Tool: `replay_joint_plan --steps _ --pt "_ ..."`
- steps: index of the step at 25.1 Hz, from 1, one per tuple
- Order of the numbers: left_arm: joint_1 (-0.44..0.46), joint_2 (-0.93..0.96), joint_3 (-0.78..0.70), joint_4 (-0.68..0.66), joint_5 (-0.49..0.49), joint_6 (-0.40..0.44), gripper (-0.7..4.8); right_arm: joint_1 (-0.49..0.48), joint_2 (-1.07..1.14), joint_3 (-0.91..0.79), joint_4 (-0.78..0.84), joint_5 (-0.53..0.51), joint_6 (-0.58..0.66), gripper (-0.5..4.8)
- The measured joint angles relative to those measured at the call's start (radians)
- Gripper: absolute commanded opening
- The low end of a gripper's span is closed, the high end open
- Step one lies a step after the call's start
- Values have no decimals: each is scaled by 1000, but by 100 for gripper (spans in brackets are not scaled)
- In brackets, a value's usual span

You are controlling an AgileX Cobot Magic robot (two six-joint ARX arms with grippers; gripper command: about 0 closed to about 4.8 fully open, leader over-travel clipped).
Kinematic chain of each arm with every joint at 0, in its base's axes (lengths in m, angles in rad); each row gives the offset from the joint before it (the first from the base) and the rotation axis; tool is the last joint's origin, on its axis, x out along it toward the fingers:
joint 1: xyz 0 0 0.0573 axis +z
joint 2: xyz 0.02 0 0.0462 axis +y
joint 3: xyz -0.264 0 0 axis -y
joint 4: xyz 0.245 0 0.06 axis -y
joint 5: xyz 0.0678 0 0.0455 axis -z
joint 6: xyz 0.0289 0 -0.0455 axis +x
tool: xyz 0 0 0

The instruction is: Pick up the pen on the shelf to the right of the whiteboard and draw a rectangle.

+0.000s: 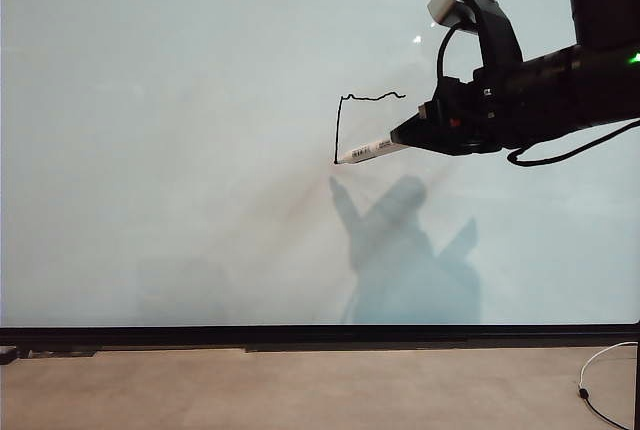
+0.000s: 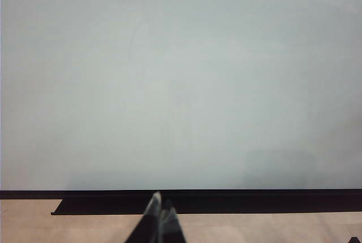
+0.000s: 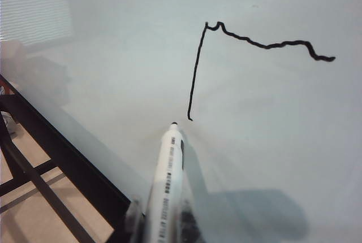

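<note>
exterior: right gripper [image 1: 405,137] pinches pen [image 1: 368,151] at its rear, tip at rectangle [image 1: 360,122] lower-left corner on whiteboard [image 1: 160,150] | left wrist: left gripper [image 2: 161,212] fingers seemingly together, idle | right wrist: pen [image 3: 167,183] light, stiff, slick; hold firmly mid-barrel.

Overhead lights are being mirrored as glare streaks on the glossy whiteboard [image 1: 150,150]; a soft arm shadow is being cast below the right gripper [image 1: 400,137].
</note>
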Motion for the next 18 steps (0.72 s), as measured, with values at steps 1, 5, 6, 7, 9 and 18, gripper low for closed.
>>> replay_joint_plan --steps 1,5,6,7,9,18 --pt "0 0 0 0 0 0 -4 0 3 0 7 1 0 -6" --pt "0 0 0 0 0 0 -4 0 7 0 23 15 0 -6" --pt "0 0 0 0 0 0 -5 0 7 2 21 17 0 -6" --pt "0 0 0 0 0 0 -4 0 8 11 18 19 0 -6" --pt "0 0 0 0 0 0 -4 0 8 16 20 21 0 -6" --pt "0 0 0 0 0 0 -4 0 31 30 14 23 0 -6"
